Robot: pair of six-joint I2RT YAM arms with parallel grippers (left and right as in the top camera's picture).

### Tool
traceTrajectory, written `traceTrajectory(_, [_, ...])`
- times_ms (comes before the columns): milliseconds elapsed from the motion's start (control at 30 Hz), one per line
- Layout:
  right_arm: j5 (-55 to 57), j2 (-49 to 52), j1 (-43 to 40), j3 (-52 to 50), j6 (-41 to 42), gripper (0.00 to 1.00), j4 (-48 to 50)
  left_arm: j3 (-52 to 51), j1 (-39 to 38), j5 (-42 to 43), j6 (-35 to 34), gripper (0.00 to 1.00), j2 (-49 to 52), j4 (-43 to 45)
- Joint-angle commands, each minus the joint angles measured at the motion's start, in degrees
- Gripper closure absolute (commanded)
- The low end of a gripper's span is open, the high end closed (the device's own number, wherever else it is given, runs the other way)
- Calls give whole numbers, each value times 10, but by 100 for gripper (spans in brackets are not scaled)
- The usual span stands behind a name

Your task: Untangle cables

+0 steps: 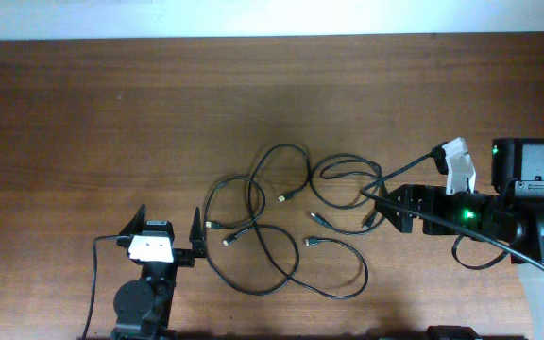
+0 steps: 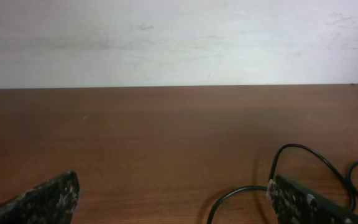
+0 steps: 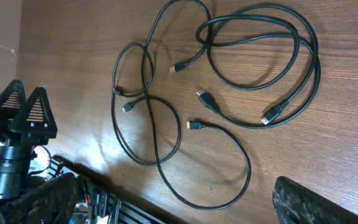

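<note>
Left tool and right tool gape wide, empty.

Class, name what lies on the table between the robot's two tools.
Thin, looping black cables with metal-tipped plugs lie spread on the brown wooden table between the left tool and the right tool, shown in the overhead view.

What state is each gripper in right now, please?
Left gripper: open, holding nothing.
Right gripper: open, holding nothing.
</note>
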Motion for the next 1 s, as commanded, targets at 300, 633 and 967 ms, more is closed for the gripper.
traceTrajectory(300, [5,-4,-2,5,-5,1,1,-1,3,12,9,2,-3,-5])
traceTrajectory(633, [141,-7,-2,5,-11,1,2,-1,3,12,9,1,-3,-5])
traceTrajectory(967, [195,-185,-2,-154,1,1,323,-1,3,12,9,1,-3,-5])
